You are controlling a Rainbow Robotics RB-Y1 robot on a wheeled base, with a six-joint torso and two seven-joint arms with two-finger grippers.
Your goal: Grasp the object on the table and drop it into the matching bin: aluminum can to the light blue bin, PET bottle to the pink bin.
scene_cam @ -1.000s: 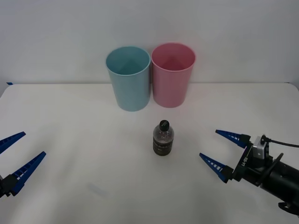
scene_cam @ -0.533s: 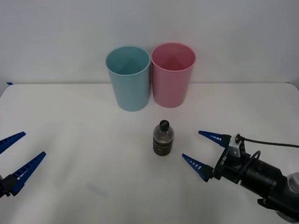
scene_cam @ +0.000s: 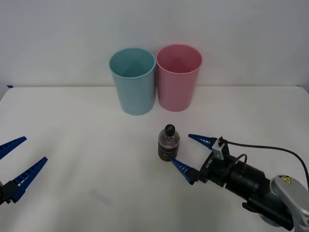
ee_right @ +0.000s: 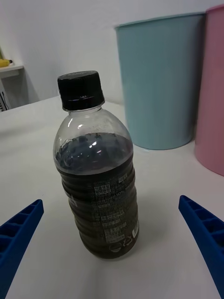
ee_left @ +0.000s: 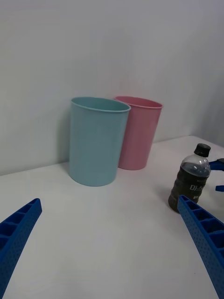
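The table (scene_cam: pixel 72 125) carries everything: the light blue bin (scene_cam: pixel 133 79) and the pink bin (scene_cam: pixel 178 76) stand side by side, just about touching, at the middle of its far edge. The PET bottle (scene_cam: pixel 168 143) stands upright near the centre of the worktop, in front of the pink bin and apart from it.

The right gripper (scene_cam: pixel 193 154) sits low at the bottle's right side, fingers spread wide, one tip close to the bottle's middle and the other just beside its shoulder; nothing is pinched yet. The left gripper (scene_cam: pixel 14 164) waits near the left edge, also spread.

The risk, as I judge it, is the near fingertip nudging the bottle's middle as the arm advances: a tall, narrow bottle could tip or skid toward the bins. Closing low or off-centre could squeeze it out sideways, and afterwards the neighbouring rims invite a drop into the wrong bin.
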